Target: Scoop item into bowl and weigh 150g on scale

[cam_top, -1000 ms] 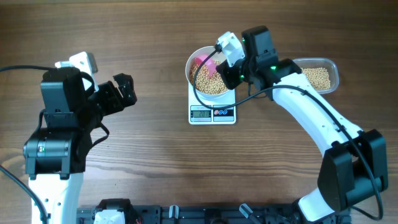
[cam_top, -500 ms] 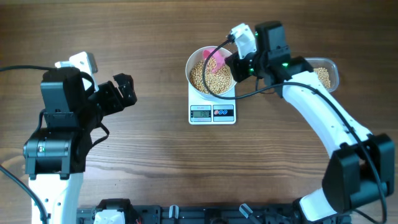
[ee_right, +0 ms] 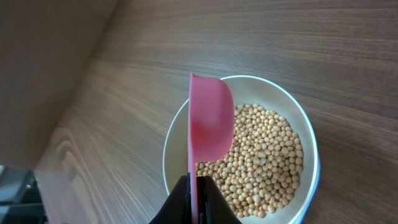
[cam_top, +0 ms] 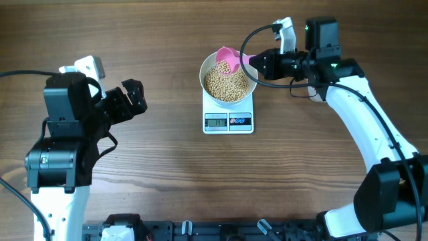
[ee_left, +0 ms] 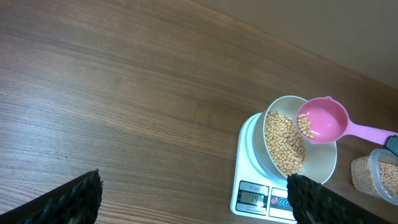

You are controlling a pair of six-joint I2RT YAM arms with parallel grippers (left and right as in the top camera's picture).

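Left gripper (cam_top: 132, 98) hung released and empty at 9 o'clock. We saw the bowl (cam_top: 202, 80) on the scale (cam_top: 229, 122), well filled with beans (cam_top: 226, 86). Right gripper (cam_top: 262, 65) clenched the pink scoop (cam_top: 229, 60), tilted over the bowl's 1 o'clock rim, few beans inside. At the scale's 3 o'clock a clear tub (ee_left: 375, 177) held more.

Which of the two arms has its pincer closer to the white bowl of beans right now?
Right. The right pincer sits just beside the white bowl, holding the pink scoop over it. The left pincer hangs open far off across the table.
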